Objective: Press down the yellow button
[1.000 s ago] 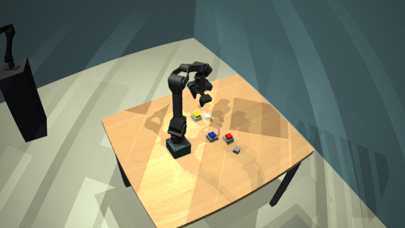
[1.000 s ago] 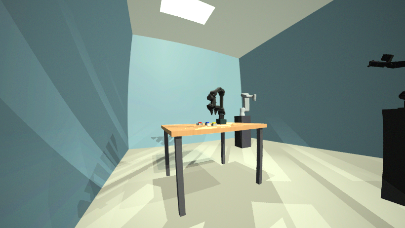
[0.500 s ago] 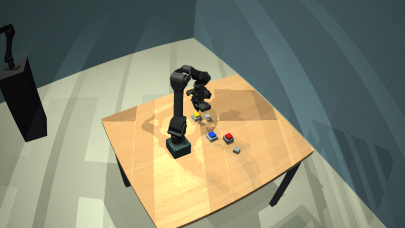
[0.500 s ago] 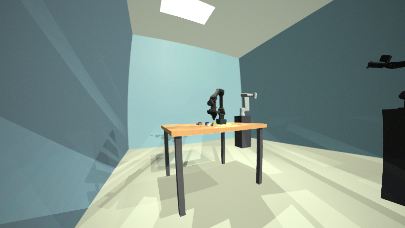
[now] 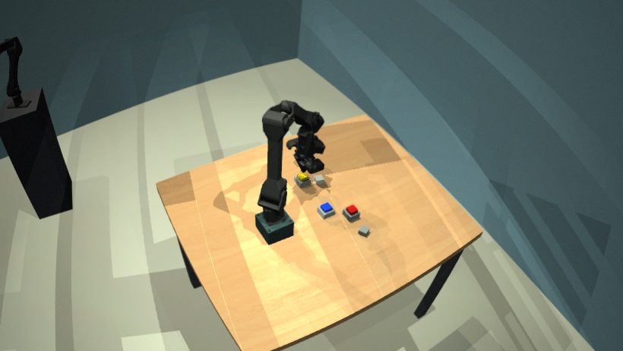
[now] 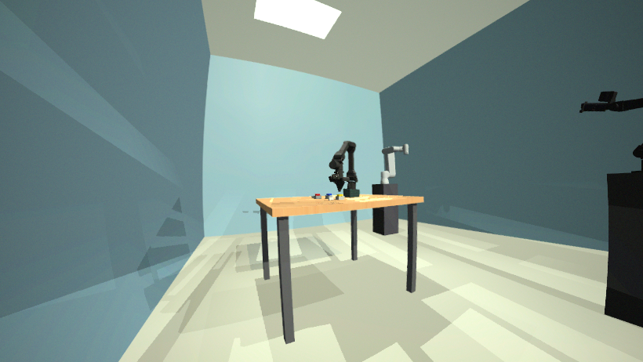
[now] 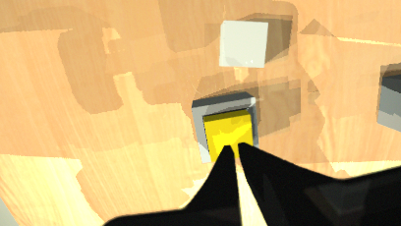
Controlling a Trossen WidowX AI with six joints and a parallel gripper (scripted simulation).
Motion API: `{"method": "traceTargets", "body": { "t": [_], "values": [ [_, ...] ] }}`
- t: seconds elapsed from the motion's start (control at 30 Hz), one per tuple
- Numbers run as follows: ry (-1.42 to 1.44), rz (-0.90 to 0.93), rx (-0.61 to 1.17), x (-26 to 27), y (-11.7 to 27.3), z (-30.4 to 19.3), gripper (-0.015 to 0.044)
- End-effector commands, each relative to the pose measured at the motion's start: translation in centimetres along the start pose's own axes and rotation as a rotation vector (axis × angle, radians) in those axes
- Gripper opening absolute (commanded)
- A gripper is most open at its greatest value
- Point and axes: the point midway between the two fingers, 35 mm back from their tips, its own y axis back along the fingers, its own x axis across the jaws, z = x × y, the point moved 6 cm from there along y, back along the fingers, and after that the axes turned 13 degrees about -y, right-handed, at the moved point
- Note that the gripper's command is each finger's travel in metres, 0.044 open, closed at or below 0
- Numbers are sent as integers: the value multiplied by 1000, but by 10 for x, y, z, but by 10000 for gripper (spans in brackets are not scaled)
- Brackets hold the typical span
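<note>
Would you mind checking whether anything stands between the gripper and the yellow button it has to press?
Nothing visible does. In the wrist view the shut gripper points straight at the yellow button, with only open air between. The white block lies beyond the button, apart from it and off the path.

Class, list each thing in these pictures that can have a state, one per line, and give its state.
hand: shut, empty, tips just over the yellow button.
yellow button: pressed or not, cannot tell.
blue button: up, untouched.
red button: up, untouched.
white block: flat beside the yellow button, untouched.
grey block: flat, untouched.
</note>
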Motion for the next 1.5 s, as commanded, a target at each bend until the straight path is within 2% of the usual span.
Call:
{"method": "traceTargets", "body": {
  "t": [0.0, 0.43, 1.03, 1.17, 1.3, 1.47],
  "values": [
    [-4, 0, 5, 0, -7, -1, 20],
    [-4, 0, 5, -1, -27, -1, 20],
    [-4, 0, 5, -1, -28, -1, 20],
    [-4, 0, 4, -1, 4, -1, 20],
    [-4, 0, 5, -1, 7, -1, 20],
    [-4, 2, 4, 19, 37, 7, 151]
  ]
}}
